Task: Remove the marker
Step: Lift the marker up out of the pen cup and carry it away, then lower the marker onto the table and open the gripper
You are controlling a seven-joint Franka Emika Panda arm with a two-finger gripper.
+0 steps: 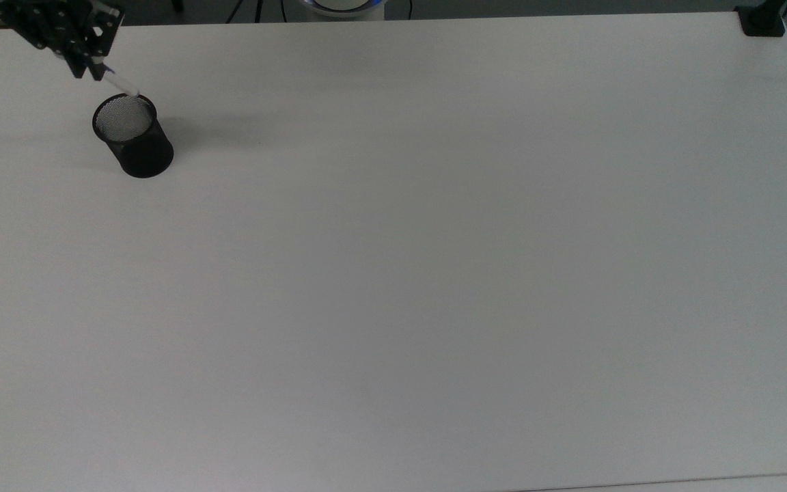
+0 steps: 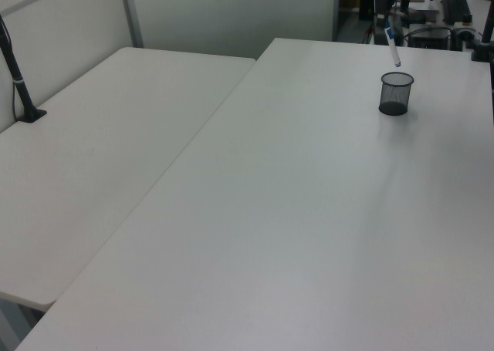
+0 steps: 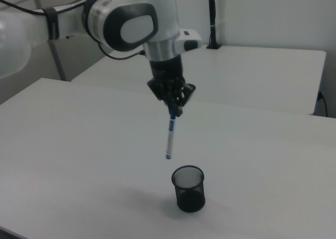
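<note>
The marker (image 3: 169, 138) hangs from my gripper (image 3: 174, 111), pinched at its blue-capped upper end, with the white barrel pointing down and its small blue tip lowest. In the right view it hangs clear of the black mesh cup (image 3: 189, 188), the tip above the rim and a little toward the right view's left, touching nothing. It leans slightly off vertical; in the left view the marker (image 2: 393, 45) slants above the cup (image 2: 395, 93).

I judge it light and stiff, a smooth plastic tube that will not bend but can easily pivot or slide between my pads. My hold is right at one end, so the long free barrel can swing if I move sharply. A grip nearer the middle would steady it, but this end was likely the part easiest to reach above the rim. My jaws are clamped together on the cap, and firm, even pressure should be enough; nothing here looks fragile.

Below, the cup stands upright on the white table (image 1: 434, 273), near the top view's upper left corner, with my gripper (image 1: 90, 70) just beyond it and the marker (image 1: 120, 84) slanting toward its rim.
</note>
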